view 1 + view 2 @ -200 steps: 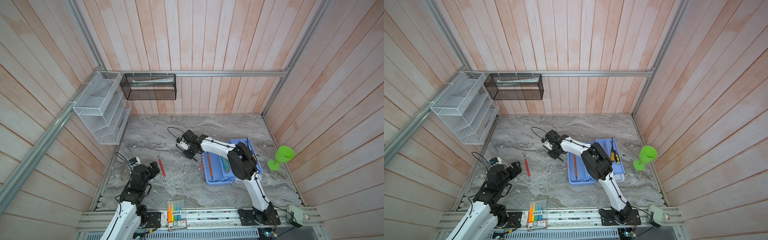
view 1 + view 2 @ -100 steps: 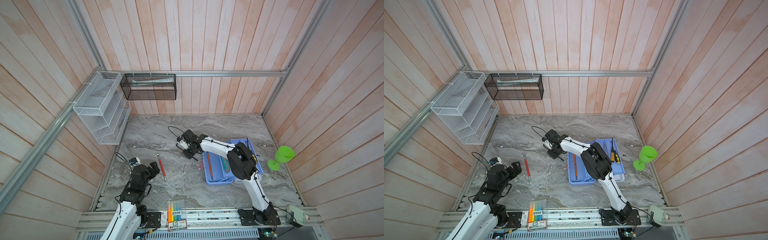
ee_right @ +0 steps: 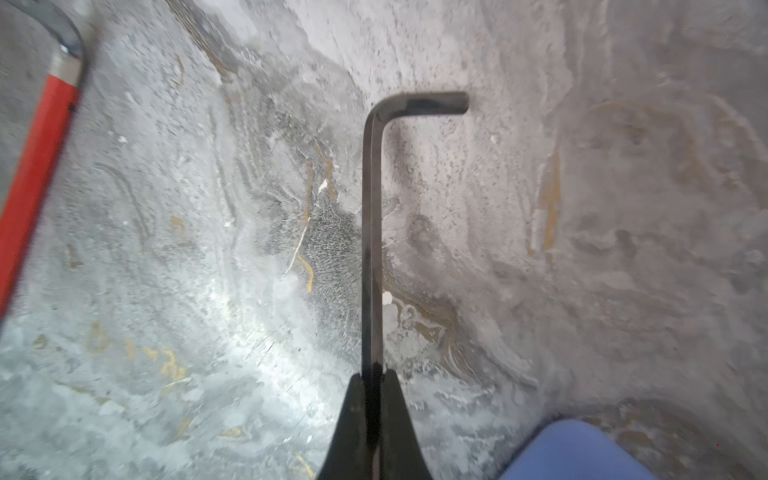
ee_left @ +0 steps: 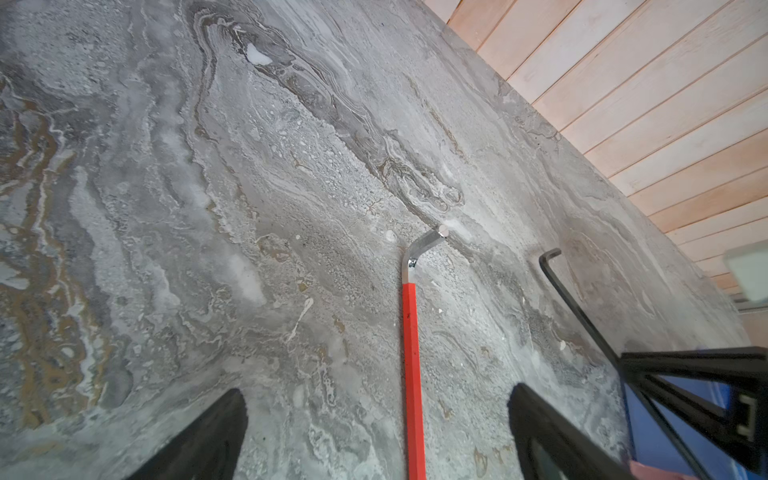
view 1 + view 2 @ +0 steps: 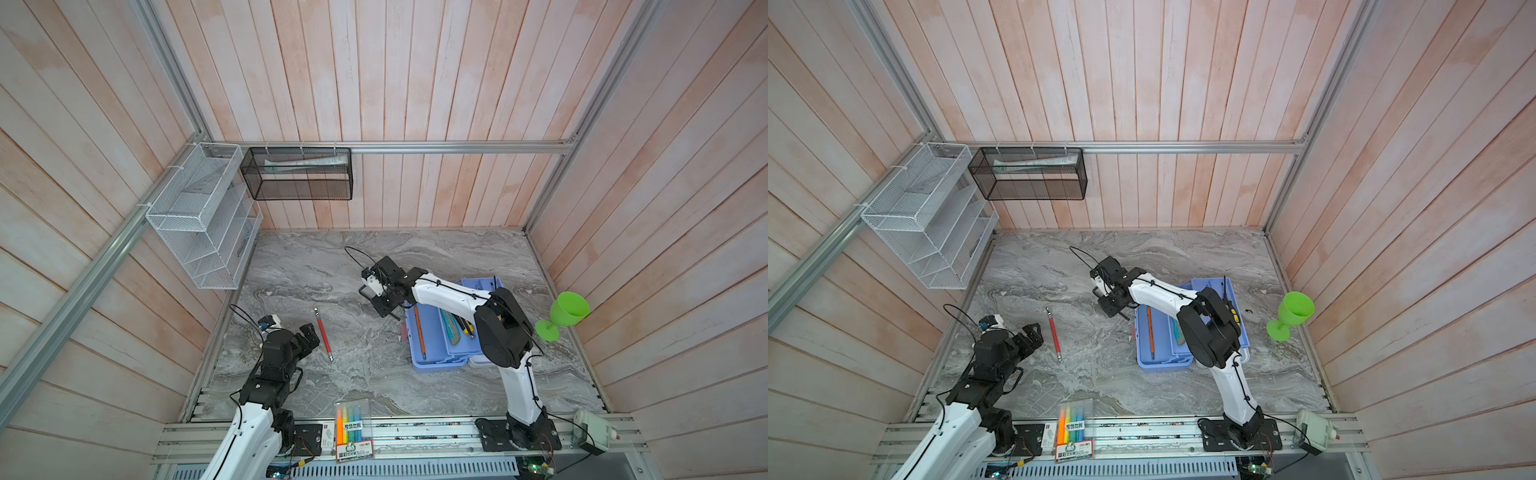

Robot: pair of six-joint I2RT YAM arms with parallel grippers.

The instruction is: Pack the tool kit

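The tool kit's light blue tray (image 5: pixel 436 362) lies open at the right in both top views, with an orange screwdriver (image 5: pixel 419 332), a teal knife (image 5: pixel 451 328) and a yellow-black tool (image 5: pixel 465 326) inside. My right gripper (image 3: pixel 372 374) is low over the marble just left of the tray (image 3: pixel 573 453), shut on the long shank of a black L-shaped hex key (image 3: pixel 371 232). A red-handled hex key (image 5: pixel 323 334) lies on the marble further left. My left gripper (image 4: pixel 376 390) is open just in front of it, the red handle (image 4: pixel 409 332) running between its fingers untouched.
A green goblet (image 5: pixel 567 309) stands by the right wall. A clear pack of highlighters (image 5: pixel 352 428) lies on the front rail. A white wire rack (image 5: pixel 203 220) and a black mesh basket (image 5: pixel 297 174) hang on the walls at the back left.
The right gripper's jaws have closed on the black hex key. The right gripper has risen a little, the left arm has not moved, and the red hex key lies where it was.
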